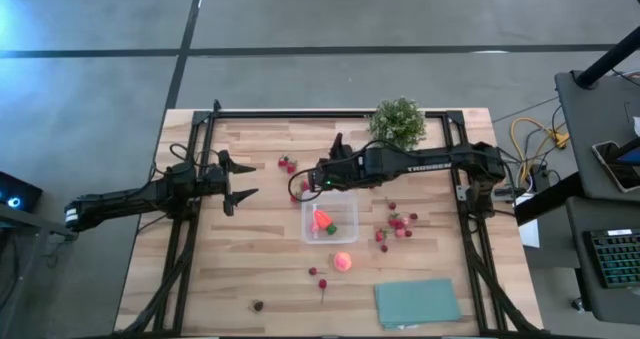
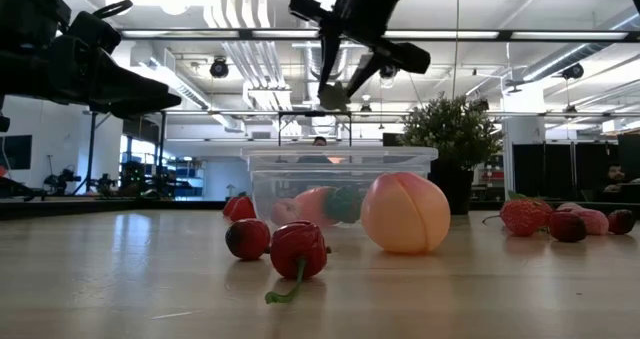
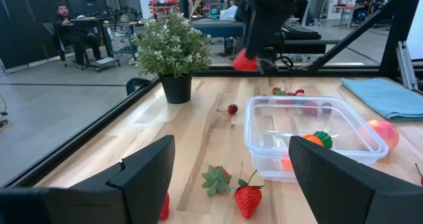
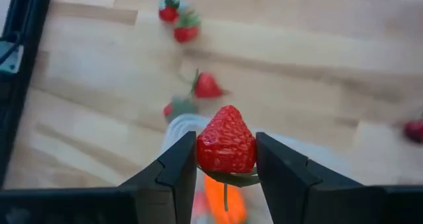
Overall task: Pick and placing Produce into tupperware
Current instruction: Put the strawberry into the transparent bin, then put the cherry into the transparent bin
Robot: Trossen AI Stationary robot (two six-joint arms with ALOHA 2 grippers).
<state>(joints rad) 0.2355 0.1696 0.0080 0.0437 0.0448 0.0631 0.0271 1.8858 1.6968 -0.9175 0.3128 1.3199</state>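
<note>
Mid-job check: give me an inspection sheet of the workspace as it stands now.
Surface: wooden table, black frame rails.
Job's things: clear tupperware mid-table holding an orange-red piece; peach beside it; strawberries scattered loose.
Clutter: potted plant at far edge; teal cloth at near right corner.
Hands: right hand shut on a strawberry, above the tupperware's far edge; left hand open, waiting at left.
Cables: yellow cables off the table's right.
Surroundings: seated person in the room behind; keyboard on side desk.
</note>
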